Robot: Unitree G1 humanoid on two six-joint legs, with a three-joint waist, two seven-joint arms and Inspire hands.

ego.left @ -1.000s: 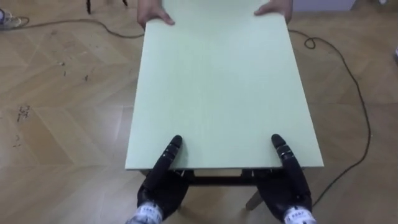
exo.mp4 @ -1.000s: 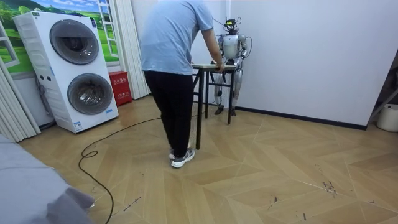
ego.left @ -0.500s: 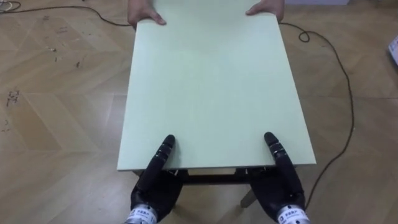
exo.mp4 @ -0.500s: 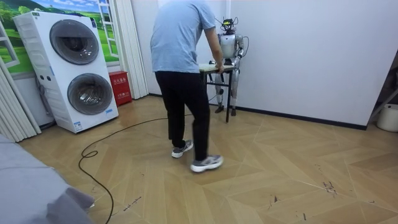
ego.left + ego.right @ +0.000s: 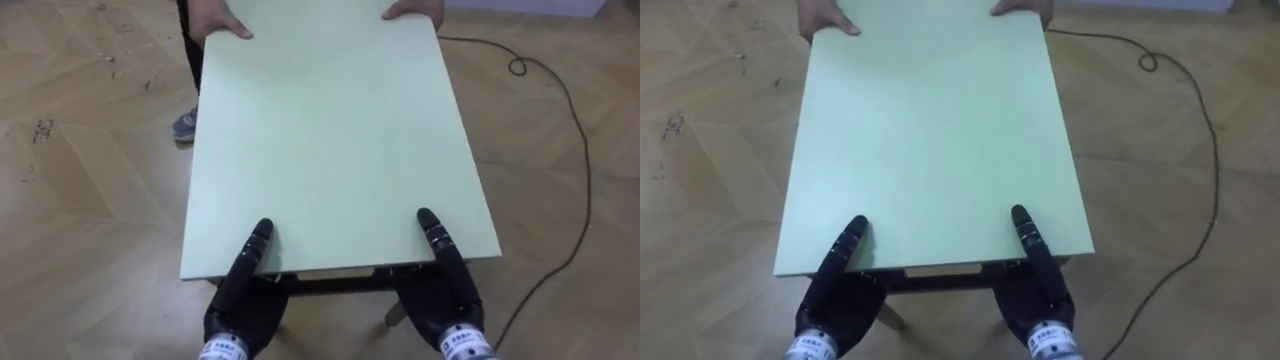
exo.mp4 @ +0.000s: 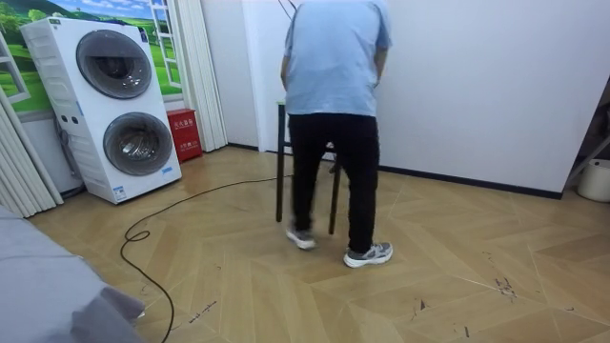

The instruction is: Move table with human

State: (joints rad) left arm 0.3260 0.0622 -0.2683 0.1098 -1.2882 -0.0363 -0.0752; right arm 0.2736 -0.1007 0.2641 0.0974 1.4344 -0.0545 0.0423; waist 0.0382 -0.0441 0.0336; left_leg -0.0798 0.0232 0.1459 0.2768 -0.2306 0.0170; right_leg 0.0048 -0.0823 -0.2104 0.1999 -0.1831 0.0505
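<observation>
**Left eye view.** The table (image 5: pixel 330 140), with a pale green top, lies lengthwise before the robot on a herringbone wood floor (image 5: pixel 90 190). The left hand (image 5: pixel 240 295) and the right hand (image 5: pixel 440 295) are at the two near corners. Each lays its thumb flat on the top. The rest of each hand passes beneath the edge, so the grip there cannot be told. At the far edge a person's hands (image 5: pixel 222 22) hold the two far corners. A shoe (image 5: pixel 184 125) shows beside the table, and a dark cable (image 5: pixel 580 150) runs over the floor on the right.

**Right eye view.** The same scene, with the table top nearer the view's left.

**Room view.** The person (image 6: pixel 334 57) stands with their back to the camera, close to a white wall (image 6: pixel 477 86). The table's dark legs show beside the person's legs. Two stacked washing machines (image 6: pixel 110 105) and a red box (image 6: pixel 183 133) stand at the room view's left. The white print on the box is too small to read.
</observation>
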